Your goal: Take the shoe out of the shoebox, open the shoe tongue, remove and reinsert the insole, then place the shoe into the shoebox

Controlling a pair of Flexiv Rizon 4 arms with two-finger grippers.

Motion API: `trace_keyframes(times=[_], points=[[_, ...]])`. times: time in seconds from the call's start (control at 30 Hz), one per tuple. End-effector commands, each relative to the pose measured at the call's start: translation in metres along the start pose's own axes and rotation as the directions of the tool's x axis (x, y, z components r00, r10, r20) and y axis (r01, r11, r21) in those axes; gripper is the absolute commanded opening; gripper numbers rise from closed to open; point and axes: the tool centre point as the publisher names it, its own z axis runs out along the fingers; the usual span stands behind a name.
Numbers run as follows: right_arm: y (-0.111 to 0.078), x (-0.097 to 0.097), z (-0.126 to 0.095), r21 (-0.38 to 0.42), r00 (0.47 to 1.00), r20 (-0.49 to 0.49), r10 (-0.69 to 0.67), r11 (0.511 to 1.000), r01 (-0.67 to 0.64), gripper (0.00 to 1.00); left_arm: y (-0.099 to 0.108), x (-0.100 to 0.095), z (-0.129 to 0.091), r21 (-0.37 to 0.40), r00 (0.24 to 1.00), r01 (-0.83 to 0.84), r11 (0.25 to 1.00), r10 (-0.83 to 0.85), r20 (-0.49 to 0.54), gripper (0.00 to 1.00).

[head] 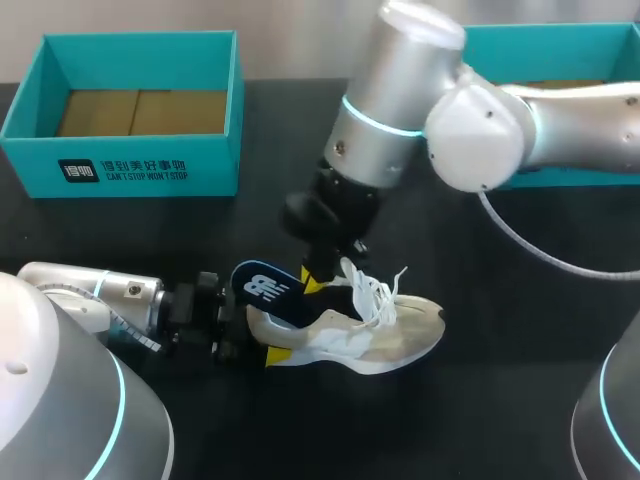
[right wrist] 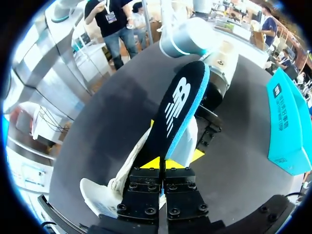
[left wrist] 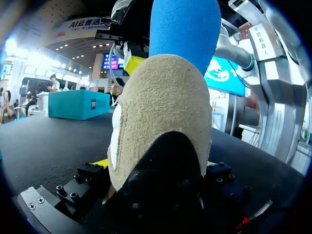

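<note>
The shoe (head: pixel 385 338) lay outside the shoebox (head: pixel 140 172); my left gripper (head: pixel 258 340) clamped its heel, my right gripper (head: pixel 312 283) pinched the insole (head: pixel 266 290) partly out; reinserting and boxing remained.

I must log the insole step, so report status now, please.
Left jaws shut on heel of shoe. Right jaws shut on insole, partly out of shoe. Shoebox apart, behind shoe.

the left gripper (left wrist: pixel 155 168) clasps the heel of a tan suede shoe (left wrist: pixel 161 107) from both sides. a blue foam insole (left wrist: pixel 185 29) rises from it, the right gripper (left wrist: pixel 134 58) against its edge. a teal cardboard shoebox (left wrist: pixel 78 104) stands beyond on the black table (left wrist: pixel 44 141).
</note>
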Motion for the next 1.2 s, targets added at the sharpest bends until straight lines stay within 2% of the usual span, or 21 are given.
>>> trace_keyframes(times=[0.03, 0.07, 0.1, 0.17, 0.2, 0.23, 0.4, 0.57, 0.63, 0.7, 0.73, 1.2], points=[[0.008, -0.011, 0.006, 0.038, 0.997, -0.076, 0.014, 0.999, -0.011, 0.05, 0.004, -0.001, 0.002, 0.0, 1.0, 0.0, 1.0, 0.0, 0.002, 0.0], [0.009, -0.011, 0.006, 0.042, 0.997, -0.08, 0.022, 0.999, -0.018, 0.24, 0.004, -0.001, 0.002, 0.0, 1.0, 0.0, 1.0, 0.0, 0.002, 0.0], [0.01, -0.011, 0.005, 0.041, 0.996, -0.081, 0.028, 0.999, -0.024, 0.32, 0.004, -0.001, 0.002, 0.0, 1.0, 0.0, 1.0, 0.0, 0.002, 0.0], [0.012, -0.01, 0.003, 0.044, 0.995, -0.084, 0.047, 0.998, -0.043, 0.58, 0.004, -0.001, 0.002, 0.0, 1.0, 0.0, 1.0, 0.0, 0.002, 0.0], [0.013, -0.009, 0.001, 0.046, 0.995, -0.084, 0.054, 0.998, -0.05, 0.91, 0.004, -0.001, 0.002, 0.0, 1.0, 0.0, 1.0, 0.0, 0.002, 0.0], [0.013, -0.008, 0.0, 0.05, 0.995, -0.086, 0.059, 0.997, -0.055, 1.0, 0.004, -0.001, 0.002, 0.0, 1.0, 0.0, 1.0, 0.0, 0.002, 0.0], [0.012, -0.004, -0.01, 0.069, 0.986, -0.09, 0.139, 0.989, -0.134, 1.0, 0.004, -0.001, 0.002, 0.0, 1.0, 0.0, 1.0, 0.0, 0.002, 0.0], [0.012, 0.0, -0.022, 0.052, 0.971, -0.075, 0.227, 0.973, -0.223, 1.0, 0.004, -0.001, 0.002, 0.0, 1.0, 0.0, 1.0, 0.0, 0.002, 0.0], [0.012, 0.002, -0.027, 0.022, 0.964, -0.063, 0.26, 0.966, -0.259, 1.0, 0.004, -0.001, 0.002, 0.0, 1.0, 0.0, 1.0, 0.0, 0.002, 0.0], [0.014, 0.004, -0.031, 0.041, 0.954, -0.045, 0.296, 0.955, -0.294, 1.0, 0.004, -0.001, 0.002, 0.0, 1.0, 0.0, 1.0, 0.0, 0.002, 0.0], [0.016, 0.005, -0.034, 0.099, 0.957, -0.032, 0.29, 0.953, -0.285, 1.0, 0.004, -0.001, 0.002, 0.0, 1.0, 0.0, 1.0, 0.0, 0.002, 0.0], [0.016, 0.005, -0.034, 0.099, 0.957, -0.032, 0.29, 0.953, -0.285, 1.0, 0.004, -0.001, 0.002, 0.0, 1.0, 0.0, 1.0, 0.0, 0.002, 0.0]])
